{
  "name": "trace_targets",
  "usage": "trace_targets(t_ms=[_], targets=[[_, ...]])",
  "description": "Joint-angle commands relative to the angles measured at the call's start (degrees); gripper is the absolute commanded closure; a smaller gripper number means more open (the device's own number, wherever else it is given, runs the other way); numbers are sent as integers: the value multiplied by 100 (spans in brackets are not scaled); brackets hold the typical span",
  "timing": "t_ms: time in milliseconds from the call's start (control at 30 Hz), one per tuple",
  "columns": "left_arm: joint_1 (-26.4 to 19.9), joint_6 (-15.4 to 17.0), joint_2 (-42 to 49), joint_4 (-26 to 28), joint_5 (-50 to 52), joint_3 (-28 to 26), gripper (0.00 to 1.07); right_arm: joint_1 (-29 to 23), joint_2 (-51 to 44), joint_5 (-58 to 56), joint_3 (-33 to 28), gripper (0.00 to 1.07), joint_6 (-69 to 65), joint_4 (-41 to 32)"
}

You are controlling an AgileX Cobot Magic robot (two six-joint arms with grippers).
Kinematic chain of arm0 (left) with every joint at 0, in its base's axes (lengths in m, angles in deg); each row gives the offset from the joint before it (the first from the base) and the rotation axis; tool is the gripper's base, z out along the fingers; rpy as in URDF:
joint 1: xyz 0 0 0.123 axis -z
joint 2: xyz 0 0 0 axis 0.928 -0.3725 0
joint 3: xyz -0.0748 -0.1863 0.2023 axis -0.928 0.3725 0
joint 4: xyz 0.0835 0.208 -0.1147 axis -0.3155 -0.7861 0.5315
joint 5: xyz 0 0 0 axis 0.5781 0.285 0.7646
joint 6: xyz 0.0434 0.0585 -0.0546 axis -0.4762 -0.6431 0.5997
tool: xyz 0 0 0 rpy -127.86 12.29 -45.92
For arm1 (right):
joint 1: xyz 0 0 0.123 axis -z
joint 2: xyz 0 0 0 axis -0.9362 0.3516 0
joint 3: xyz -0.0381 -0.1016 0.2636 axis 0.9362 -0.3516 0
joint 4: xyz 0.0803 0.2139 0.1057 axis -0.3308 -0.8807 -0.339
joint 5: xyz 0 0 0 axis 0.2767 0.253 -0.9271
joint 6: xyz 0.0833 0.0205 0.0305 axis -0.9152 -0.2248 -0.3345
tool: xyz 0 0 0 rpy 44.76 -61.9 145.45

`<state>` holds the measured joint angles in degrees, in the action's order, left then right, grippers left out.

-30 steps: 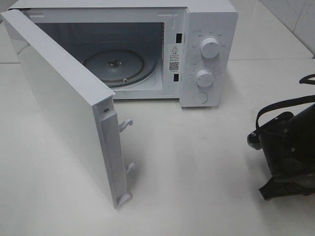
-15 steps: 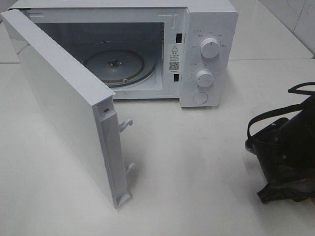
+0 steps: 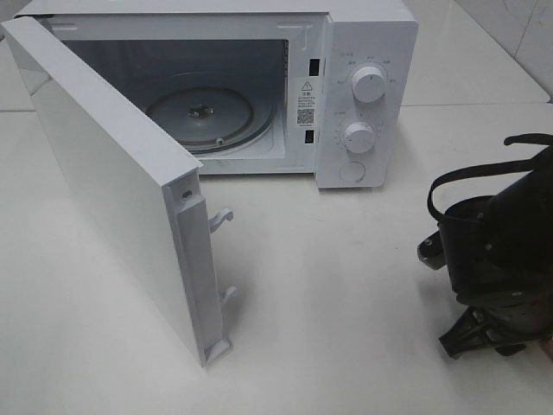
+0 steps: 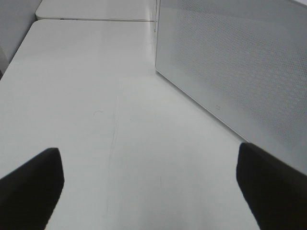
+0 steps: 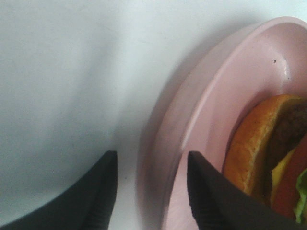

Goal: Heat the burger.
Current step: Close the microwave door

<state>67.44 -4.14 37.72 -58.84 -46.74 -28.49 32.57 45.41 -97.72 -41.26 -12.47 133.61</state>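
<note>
Right gripper (image 5: 149, 191) is partly open, its two black fingers either side of the pink plate's (image 5: 211, 96) rim, gripping nothing I can be sure of. Its arm (image 3: 501, 251) hangs low over the table's right edge. Only a slice of the burger (image 5: 268, 153) shows on the plate; the rest is cut off.

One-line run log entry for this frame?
microwave: door open, empty | burger: on pink plate | right tool: straddling plate rim | left tool: open, idle

Your right arm (image 3: 501, 259) has shifted left and sits lower in the exterior high view vs 1 s ago. Right gripper (image 5: 151, 191) jaws have parted, approx halfway.
</note>
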Motion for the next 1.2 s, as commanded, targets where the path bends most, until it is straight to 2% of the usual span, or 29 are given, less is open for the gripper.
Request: trace_targets(t_ms=[33,133,200,233,333,367,567,700,900,1200], targets=[[-6,-11,109,0,29,23,17,-23,-573,17,11,60,212,-52],[-6,-11,109,0,29,23,17,-23,-705,29,11,60,286,-103],[-6,-11,109,0,29,23,17,-23,-1375,166,11,55,791,-435],[-6,-11,109,0,29,23,17,-23,-1375,166,11,55,791,-435],[-6,-11,109,0,29,23,17,-23,-1805,315,11,49,1266,-768],[-6,-11,109,0,29,23,17,-23,-2120,367,11,44,1547,-963],[-6,-11,109,0,29,23,17,-23,-2956,344,11,34,2395,-1536],[-6,-11,109,0,29,23,17,-23,-3352,292,11,34,3014,-1994],[-6,-11,109,0,29,23,17,-23,-4251,126,11,34,4469,-3335],[-6,-11,109,0,29,23,17,-23,-5409,-584,11,34,5323,-4177]])
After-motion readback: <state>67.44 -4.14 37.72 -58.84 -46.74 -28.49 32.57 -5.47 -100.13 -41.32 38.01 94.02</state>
